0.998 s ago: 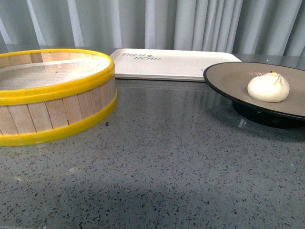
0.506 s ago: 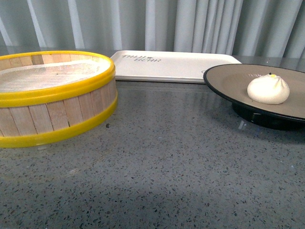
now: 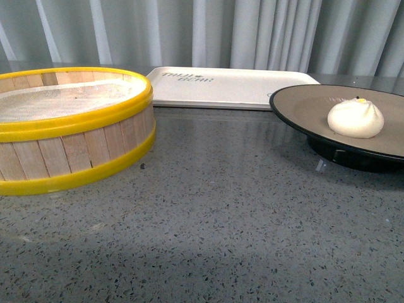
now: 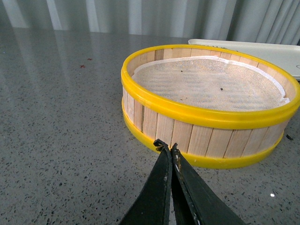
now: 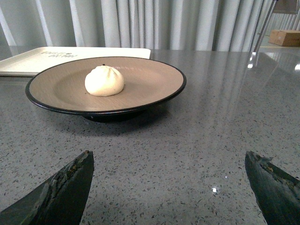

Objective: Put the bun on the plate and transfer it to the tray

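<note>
The creamy-white bun (image 3: 355, 118) sits on the beige-brown, black-rimmed plate (image 3: 303, 104) at the right of the front view; both also show in the right wrist view, the bun (image 5: 104, 80) resting on the plate (image 5: 154, 77). The off-white tray (image 3: 227, 85) with dark lettering lies behind, at the back centre. My right gripper (image 5: 168, 161) is open and empty, low over the table, a short way in front of the plate. My left gripper (image 4: 167, 147) is shut and empty, just in front of the steamer basket. Neither gripper shows in the front view.
A yellow-rimmed wooden steamer basket (image 3: 69, 126) with a white liner stands at the left, empty; it also shows in the left wrist view (image 4: 206, 105). Grey speckled tabletop (image 3: 221, 214) runs across the front. Grey curtains hang behind. A cardboard box (image 5: 286, 37) sits far off.
The front view has shifted very slightly; the basket, plate and bun sit where they were. No gripper shows in it.
</note>
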`<action>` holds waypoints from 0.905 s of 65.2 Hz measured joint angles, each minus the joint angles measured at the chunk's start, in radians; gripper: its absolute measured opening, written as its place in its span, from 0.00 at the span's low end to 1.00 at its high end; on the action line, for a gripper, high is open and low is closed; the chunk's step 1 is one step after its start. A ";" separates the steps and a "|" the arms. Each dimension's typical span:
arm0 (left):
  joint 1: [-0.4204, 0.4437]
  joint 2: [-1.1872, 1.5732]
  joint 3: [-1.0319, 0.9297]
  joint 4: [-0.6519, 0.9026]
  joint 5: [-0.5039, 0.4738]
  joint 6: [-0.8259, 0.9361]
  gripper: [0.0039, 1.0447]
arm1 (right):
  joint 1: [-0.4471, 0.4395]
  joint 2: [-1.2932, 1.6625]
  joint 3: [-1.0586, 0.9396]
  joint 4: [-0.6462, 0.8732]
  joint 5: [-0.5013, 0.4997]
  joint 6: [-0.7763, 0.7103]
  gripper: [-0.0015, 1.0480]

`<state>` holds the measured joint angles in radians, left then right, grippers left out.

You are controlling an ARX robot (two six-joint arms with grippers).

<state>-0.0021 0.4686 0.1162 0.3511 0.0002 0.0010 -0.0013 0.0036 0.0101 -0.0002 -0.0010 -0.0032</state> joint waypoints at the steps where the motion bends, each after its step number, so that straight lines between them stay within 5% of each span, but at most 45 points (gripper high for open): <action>1: 0.000 -0.011 -0.008 -0.004 0.000 0.000 0.04 | 0.000 0.000 0.000 0.000 0.000 0.000 0.92; 59: 0.000 -0.352 -0.090 -0.248 -0.001 -0.003 0.04 | 0.000 0.000 0.000 0.000 0.000 0.000 0.92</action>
<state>-0.0021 0.1169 0.0261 0.1036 -0.0006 -0.0017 -0.0013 0.0036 0.0101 -0.0002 -0.0010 -0.0032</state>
